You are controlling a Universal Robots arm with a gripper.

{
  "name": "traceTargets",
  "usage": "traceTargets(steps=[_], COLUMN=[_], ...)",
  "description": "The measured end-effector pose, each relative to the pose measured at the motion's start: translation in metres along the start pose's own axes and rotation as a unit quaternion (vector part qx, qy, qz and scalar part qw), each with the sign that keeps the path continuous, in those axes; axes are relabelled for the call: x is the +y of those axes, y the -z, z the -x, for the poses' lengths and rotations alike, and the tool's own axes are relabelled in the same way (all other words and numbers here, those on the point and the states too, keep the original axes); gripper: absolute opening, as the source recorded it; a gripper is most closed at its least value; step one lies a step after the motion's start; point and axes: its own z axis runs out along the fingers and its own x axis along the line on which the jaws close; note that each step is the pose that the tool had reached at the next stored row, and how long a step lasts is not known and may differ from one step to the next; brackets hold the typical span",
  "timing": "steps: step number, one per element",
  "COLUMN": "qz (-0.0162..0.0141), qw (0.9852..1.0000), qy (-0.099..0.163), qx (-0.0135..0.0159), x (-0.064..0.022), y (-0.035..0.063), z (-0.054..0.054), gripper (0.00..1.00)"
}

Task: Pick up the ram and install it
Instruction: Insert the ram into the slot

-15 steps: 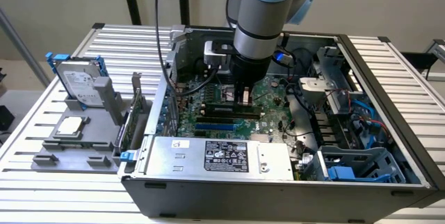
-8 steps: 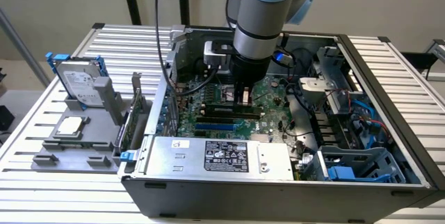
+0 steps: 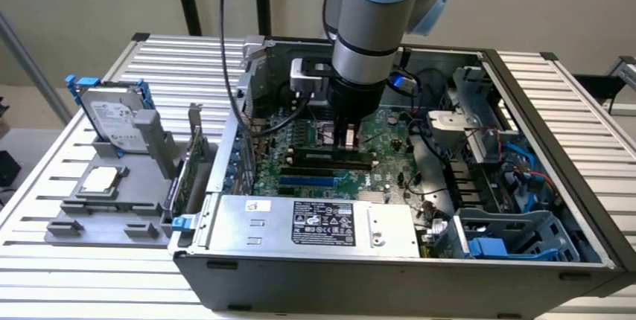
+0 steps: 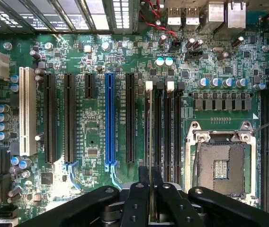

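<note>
My gripper point(image 3: 348, 141) is down inside the open computer case point(image 3: 398, 268), just above the black memory slots point(image 3: 328, 160) on the green motherboard point(image 4: 92, 118). In the wrist view the gripper point(image 4: 149, 171) is shut on the ram point(image 4: 149, 132), seen edge-on as a thin strip. The strip runs along the slot with the white clip point(image 4: 148, 85). Three more black slots point(image 4: 159, 123) lie beside it. I cannot tell whether the ram's lower edge touches the slot.
The silver power supply point(image 3: 308, 223) sits at the case front and the drive cage point(image 3: 517, 238) at the exterior view's right. The open processor socket point(image 4: 219, 165) is beside the slots. Outside, a grey holder point(image 3: 109, 201) carries a hard drive point(image 3: 115, 119), a processor chip point(image 3: 100, 180) and an expansion card point(image 3: 194, 160).
</note>
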Motion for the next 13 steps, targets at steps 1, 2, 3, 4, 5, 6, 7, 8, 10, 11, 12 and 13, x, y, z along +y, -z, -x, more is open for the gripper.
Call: traceTargets(steps=[1,2,3,4,5,6,7,8,10,11,12,13], qz=[-0.0006,-0.0014,-0.0025,-0.0036,-0.0049,-0.0061,-0.0069,-0.0071,-0.0073,-0.0074,-0.0075,-0.0077], qw=[1.0000,1.0000,1.0000,1.0000,1.0000,1.0000,1.0000,1.0000,1.0000,1.0000,1.0000,1.0000], qy=[0.000,0.000,0.000,0.000,0.000,0.000,0.000,0.000,0.000,0.000,0.000,0.000], qx=[0.0000,0.0000,0.0002,0.0006,0.0014,0.0023,0.0032,0.0039,0.0048,0.0049,0.0051,0.0053], x=[0.0004,0.0006,0.0006,0.0006,0.0006,0.0006,0.0006,0.0007,0.0014,0.0017,0.0021,0.0025], y=[-0.0002,-0.0004,-0.0007,-0.0008,-0.0010,-0.0011,-0.0012,-0.0013,-0.0014,-0.0015,-0.0016,-0.0018], z=[0.0006,0.0009,0.0011,0.0013,0.0014,0.0015,0.0015,0.0015,0.0018,0.0019,0.0019,0.0020], gripper=[0.13,0.13,0.13,0.13,0.13,0.13,0.13,0.13,0.13,0.13,0.13,0.13])
